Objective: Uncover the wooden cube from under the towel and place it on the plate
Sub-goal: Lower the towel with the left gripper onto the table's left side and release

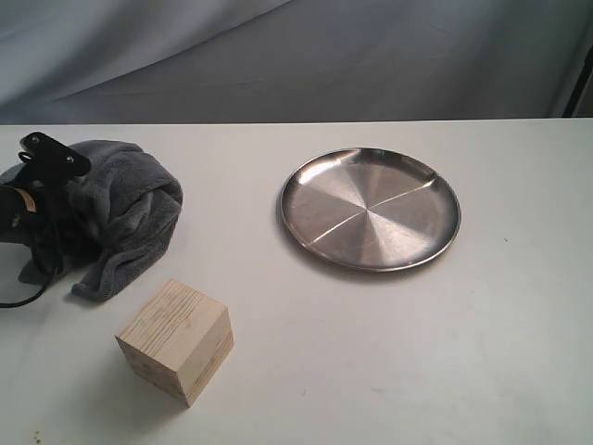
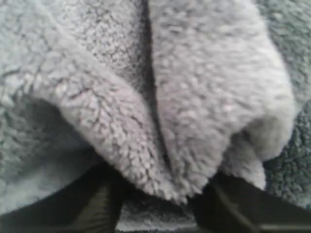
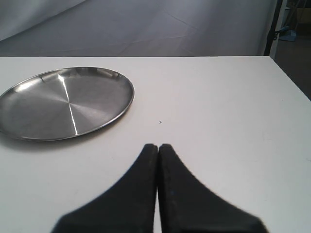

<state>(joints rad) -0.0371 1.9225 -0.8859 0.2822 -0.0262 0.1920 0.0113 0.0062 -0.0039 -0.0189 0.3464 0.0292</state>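
The pale wooden cube (image 1: 176, 340) stands uncovered on the white table, at the front left. The dark grey towel (image 1: 125, 213) lies bunched up just behind it at the left edge. My left gripper (image 1: 67, 199) is pushed into that heap. In the left wrist view, fleecy folds of the towel (image 2: 160, 97) fill the picture, and the left gripper (image 2: 158, 208) has its two dark fingers spread apart with a fold hanging between them. The shiny steel plate (image 1: 371, 209) sits bare at centre right. My right gripper (image 3: 158, 147) is shut on nothing, hovering over the table near the plate (image 3: 63, 102).
A grey cloth backdrop hangs behind the table. The table's right edge (image 3: 291, 77) shows in the right wrist view, with a dark stand beyond it. A black cable trails from the left arm at the left edge.
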